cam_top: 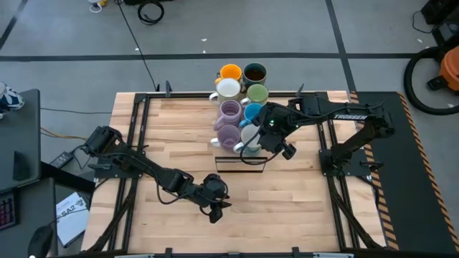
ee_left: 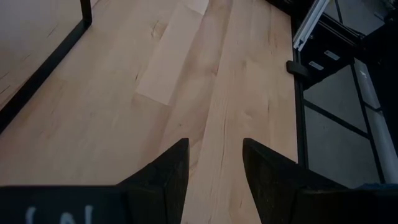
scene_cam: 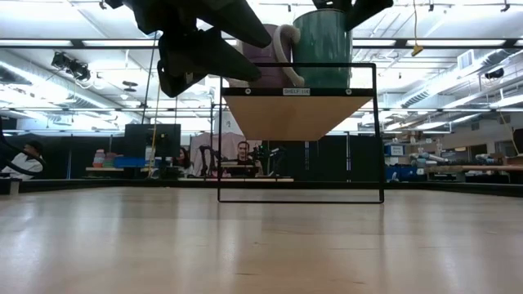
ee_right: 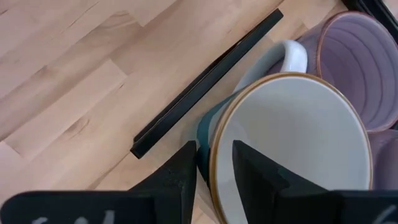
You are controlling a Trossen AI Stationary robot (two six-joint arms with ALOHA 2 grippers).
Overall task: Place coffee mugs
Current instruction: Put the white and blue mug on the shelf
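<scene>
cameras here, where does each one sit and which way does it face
High view: above the table, looking down at a slant; both arms show, the left gripper over bare wood, the right gripper at the mugs.
Low view: at tabletop height, looking level at the shelf; dark arm parts hang in from above.
Left wrist view: looks past its own open fingers at the table.
Right wrist view: its fingers straddle the teal mug rim.
Shared: low and right wrist views both show the teal mug and a lilac mug.

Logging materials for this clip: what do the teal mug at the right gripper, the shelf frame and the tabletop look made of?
Teal mug: glazed ceramic, judging by its glossy pale inside and brown rim line. Shelf frame: thin black bars, probably painted metal. Tabletop: jointed light wood strips with visible grain, satin sheen. The right gripper straddles the mug's rim.
</scene>
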